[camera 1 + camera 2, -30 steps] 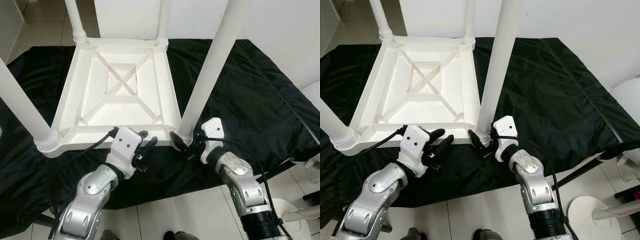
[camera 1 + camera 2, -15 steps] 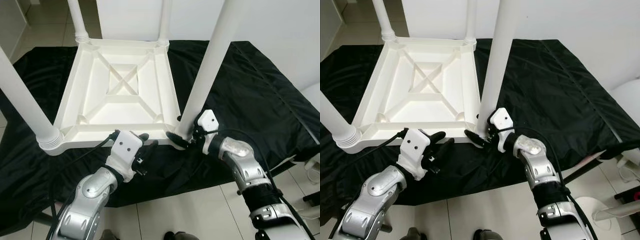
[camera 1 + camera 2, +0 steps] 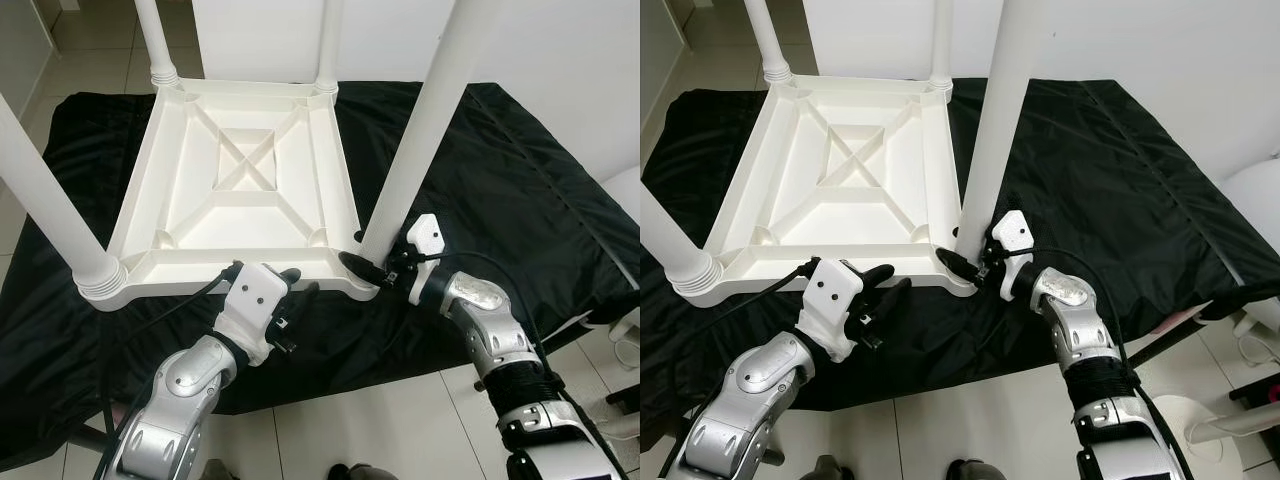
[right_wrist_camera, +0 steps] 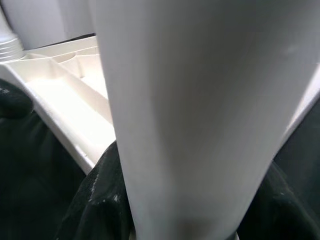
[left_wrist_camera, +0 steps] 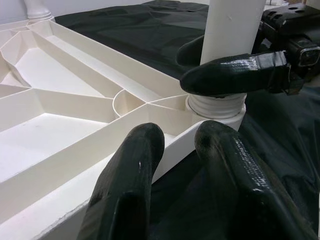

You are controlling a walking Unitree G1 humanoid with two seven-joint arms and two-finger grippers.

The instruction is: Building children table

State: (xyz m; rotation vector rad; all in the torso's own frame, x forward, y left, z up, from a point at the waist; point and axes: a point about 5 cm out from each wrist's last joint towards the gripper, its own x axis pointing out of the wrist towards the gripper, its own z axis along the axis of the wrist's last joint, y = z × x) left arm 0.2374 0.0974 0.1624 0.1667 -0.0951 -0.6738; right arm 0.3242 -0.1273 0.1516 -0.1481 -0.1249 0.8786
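Table [image 3: 240,190] lies upside-down, legs upright; right gripper [image 3: 372,270] clamps near leg [image 3: 415,140]; left gripper [image 3: 297,295] slightly parted, empty.

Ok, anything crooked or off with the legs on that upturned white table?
Nothing stands out. The upturned white plastic table lies flat on the black cloth; the right gripper is clamped round the near-right white leg at its threaded base.

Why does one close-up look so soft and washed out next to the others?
In the right wrist view the white table leg sits so near the lens that it blurs, with the right pincer's fingers dim around it. The left wrist view is crisp, with glossy glare on the left pincer's fingers. The head views are evenly lit and sharp.
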